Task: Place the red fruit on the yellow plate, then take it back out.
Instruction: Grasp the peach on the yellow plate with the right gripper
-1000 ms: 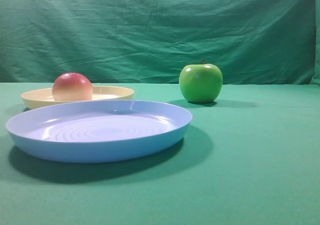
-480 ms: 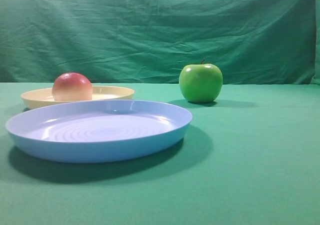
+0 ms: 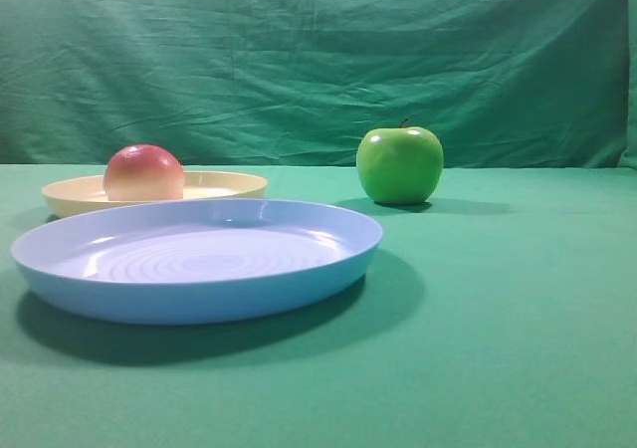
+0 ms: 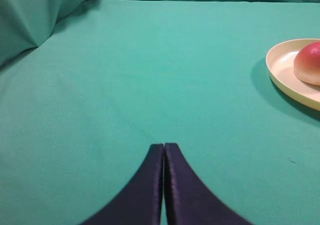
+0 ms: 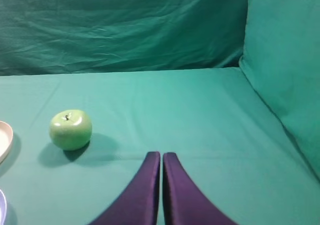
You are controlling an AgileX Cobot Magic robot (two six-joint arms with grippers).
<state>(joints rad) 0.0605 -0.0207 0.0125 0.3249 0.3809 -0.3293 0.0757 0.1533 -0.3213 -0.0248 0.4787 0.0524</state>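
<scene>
The red fruit [image 3: 144,172] rests on the yellow plate [image 3: 224,183] at the back left of the exterior view; the left wrist view shows the red fruit [image 4: 309,63] and the yellow plate [image 4: 282,67] at its right edge. My left gripper [image 4: 164,145] is shut with nothing between its fingers, over bare cloth well left of the plate. My right gripper [image 5: 161,154] is also shut and empty, to the right of the green apple [image 5: 70,129]. Neither gripper shows in the exterior view.
A large light blue plate [image 3: 199,259] sits in front of the yellow one. The green apple [image 3: 400,164] stands on the green cloth at centre right. Draped green cloth forms the backdrop [image 3: 318,60] and side walls [image 5: 282,60].
</scene>
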